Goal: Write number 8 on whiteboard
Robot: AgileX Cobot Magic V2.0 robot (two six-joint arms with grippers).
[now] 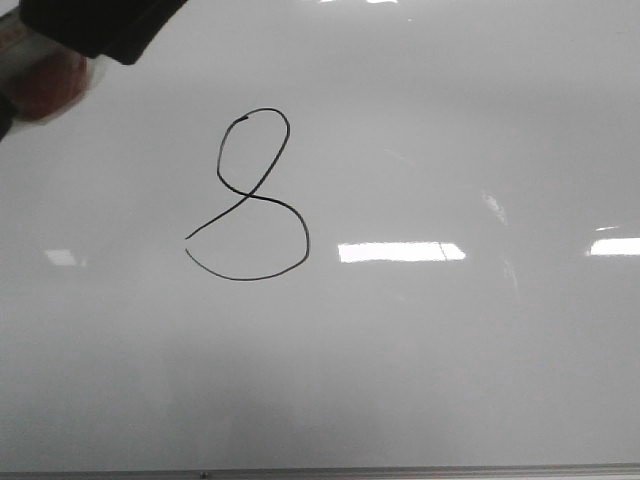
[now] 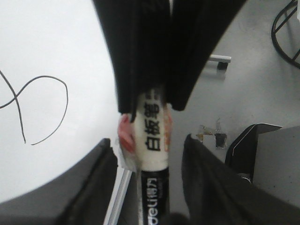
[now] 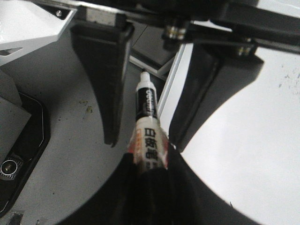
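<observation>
The number 8 (image 1: 245,197) stands in thin black line on the whiteboard (image 1: 450,150), left of centre; part of it (image 2: 15,97) shows in the left wrist view. A white and black marker (image 3: 149,136) with a red label is held beyond the board's left edge. My right gripper (image 3: 151,157) is shut on its white labelled part. My left gripper (image 2: 147,140) is open, its fingers (image 2: 93,187) either side of the marker's black end with gaps on both sides. In the front view a black gripper body (image 1: 100,25) and the marker's red label (image 1: 50,85) fill the top left corner.
Bright light reflections (image 1: 400,252) lie on the glossy board. Its thin metal bottom edge (image 1: 400,470) runs along the front. Off the board, grey floor holds a black wire frame (image 2: 286,33) and a dark grey box (image 2: 262,154).
</observation>
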